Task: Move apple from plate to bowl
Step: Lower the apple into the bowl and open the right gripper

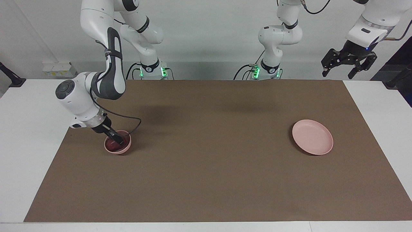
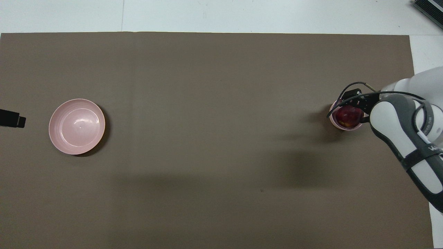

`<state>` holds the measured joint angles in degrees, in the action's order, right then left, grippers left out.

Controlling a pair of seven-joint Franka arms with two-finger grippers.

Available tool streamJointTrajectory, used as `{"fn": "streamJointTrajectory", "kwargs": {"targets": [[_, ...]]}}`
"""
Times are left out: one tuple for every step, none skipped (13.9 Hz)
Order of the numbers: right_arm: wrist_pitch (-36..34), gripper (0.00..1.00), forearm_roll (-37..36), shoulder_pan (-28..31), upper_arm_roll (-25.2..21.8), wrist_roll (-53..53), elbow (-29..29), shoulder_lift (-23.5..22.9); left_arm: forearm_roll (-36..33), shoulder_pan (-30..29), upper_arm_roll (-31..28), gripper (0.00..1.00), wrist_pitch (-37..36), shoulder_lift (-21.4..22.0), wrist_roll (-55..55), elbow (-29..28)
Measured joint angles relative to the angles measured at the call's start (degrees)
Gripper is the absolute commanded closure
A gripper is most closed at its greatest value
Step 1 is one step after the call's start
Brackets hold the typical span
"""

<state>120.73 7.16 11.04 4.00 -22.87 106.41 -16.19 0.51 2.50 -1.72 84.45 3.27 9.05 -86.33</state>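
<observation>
A brown mat (image 1: 206,151) covers most of the white tabletop (image 1: 29,129), leaving white strips bare along every edge but the far one. A white wall socket (image 1: 59,68) sits low on the wall by one corner.

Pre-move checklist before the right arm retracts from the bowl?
1. apple inside the bowl, below its rim: ok.
2. plate has nothing on it, at the left arm's end of the table: ok.
3. right gripper down in the bowl at the apple: ok.
4. Fingers released from the apple: cannot tell.
5. bowl upright on the brown mat: ok.
6. left gripper open, waiting raised off the mat's corner, away from the bowl: ok.
</observation>
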Motion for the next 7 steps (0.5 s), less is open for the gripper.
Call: {"fn": "streamJointTrajectory", "kwargs": {"targets": [[-2.67, 0.00, -0.62, -0.10, 0.00, 3.36, -1.62, 0.63, 0.00, 0.00, 0.00, 0.00, 0.00, 0.01, 0.00, 0.00], [-4.89, 0.00, -1.55, -0.17, 0.01, 6.78, -2.88, 1.46, 0.01, 0.00, 0.00, 0.00, 0.00, 0.02, 0.00, 0.00], [-6.61, 0.00, -2.86, -0.22, 0.09, 9.47, -3.65, 2.47, 0.01, 0.00, 0.00, 0.00, 0.00, 0.03, 0.00, 0.00], [-8.03, 0.00, -4.57, -0.29, 0.27, 11.19, -4.06, 3.56, 0.01, 0.00, 0.00, 0.00, 0.00, 0.04, 0.00, 0.00], [-9.24, 0.00, -6.29, -0.65, 0.46, 12.17, -4.29, 4.68, 0.02, 0.00, 0.00, 0.00, 0.00, 0.05, 0.00, 0.00], [-10.45, 0.00, -7.66, -1.59, 0.57, 12.42, -4.44, 5.98, 0.02, 0.00, 0.00, 0.00, 0.00, 0.05, 0.00, 0.00], [-11.85, 0.00, -8.45, -2.91, 0.65, 12.42, -4.54, 7.51, 0.02, 0.00, 0.00, 0.00, 0.00, 0.06, 0.00, 0.00]]}}
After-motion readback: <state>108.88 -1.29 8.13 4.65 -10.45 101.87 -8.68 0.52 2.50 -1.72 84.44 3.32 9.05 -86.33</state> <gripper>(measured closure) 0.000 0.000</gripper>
